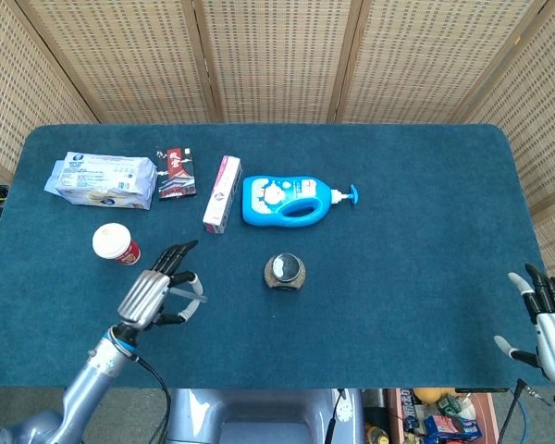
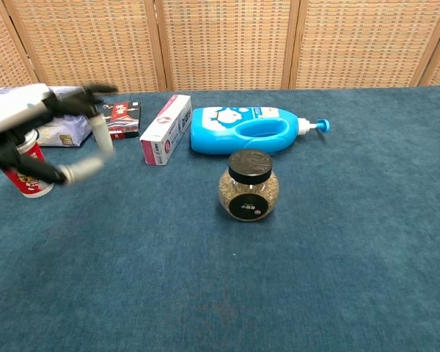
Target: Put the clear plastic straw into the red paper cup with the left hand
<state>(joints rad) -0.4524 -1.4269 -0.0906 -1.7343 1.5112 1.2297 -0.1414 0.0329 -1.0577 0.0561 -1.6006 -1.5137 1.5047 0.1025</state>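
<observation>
Left hand (image 1: 155, 294) pinching the straw (image 1: 187, 298) just beside the cup (image 1: 116, 243).
Right hand (image 1: 548, 324) is hanging well apart, fingers spread wide.

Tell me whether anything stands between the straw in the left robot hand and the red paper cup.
The hand itself does. The left robot hand holds the straw raised, right of the red paper cup. Only the hand's palm and fingers lie between them. The jar stands farther right.
</observation>
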